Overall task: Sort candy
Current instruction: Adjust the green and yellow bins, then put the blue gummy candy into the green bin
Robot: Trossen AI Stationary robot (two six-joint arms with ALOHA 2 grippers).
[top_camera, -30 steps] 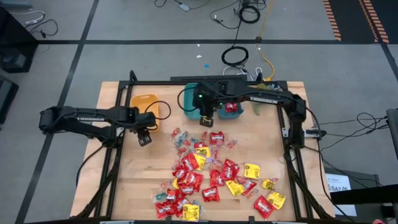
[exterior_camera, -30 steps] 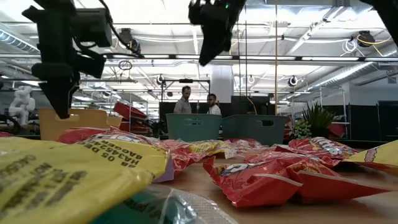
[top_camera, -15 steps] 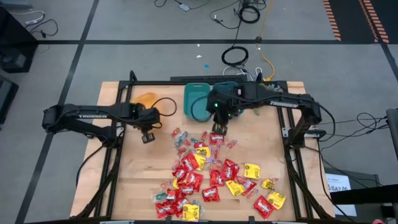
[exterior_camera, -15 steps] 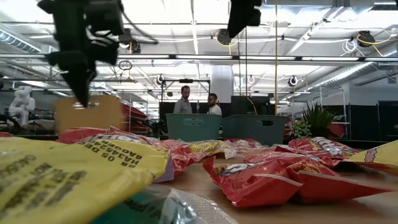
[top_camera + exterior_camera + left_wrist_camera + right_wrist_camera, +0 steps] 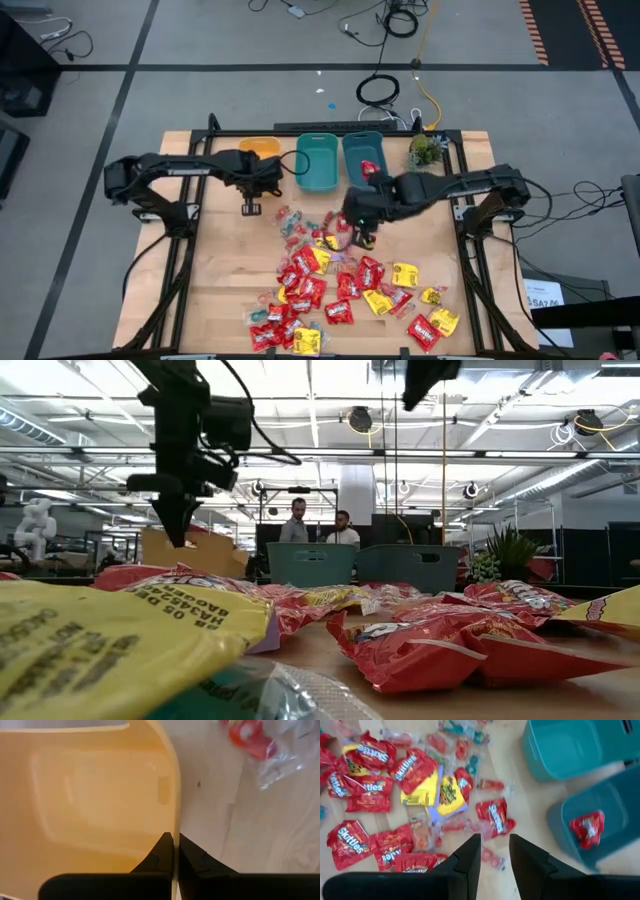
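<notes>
The candy (image 5: 340, 285) is a pile of red, yellow and small clear-wrapped packets on the near half of the wooden table; it also shows in the right wrist view (image 5: 415, 780). A yellow bin (image 5: 262, 146) stands at the far side beside two teal bins (image 5: 320, 162). The right teal bin (image 5: 615, 805) has one red packet (image 5: 587, 830) in it. My left gripper (image 5: 175, 842) points down and is shut on the yellow bin (image 5: 200, 552). My right gripper (image 5: 494, 845) hangs open above the pile's far edge with nothing between its fingers. My left gripper pinches the rim of one side wall of the yellow bin (image 5: 176, 817), with one finger inside the bin and one outside. The fingers come from above and point down. In the low view the bin is tilted, its right end lower. Candy hides its base.
A small green plant (image 5: 425, 150) stands at the far right, beside the teal bins. A black frame (image 5: 200, 135) borders the table's far, left and right sides. Bare wood (image 5: 225, 270) lies left of the candy pile. Two people (image 5: 318, 520) stand far behind the table.
My left gripper has taken hold of the yellow bin's wall, rolled about its own line, and gone toward the table's right and far edges. The bin has come along, tipped, up to the left teal bin. My right gripper has gone from above the teal bins toward the near edge, over the candy.
</notes>
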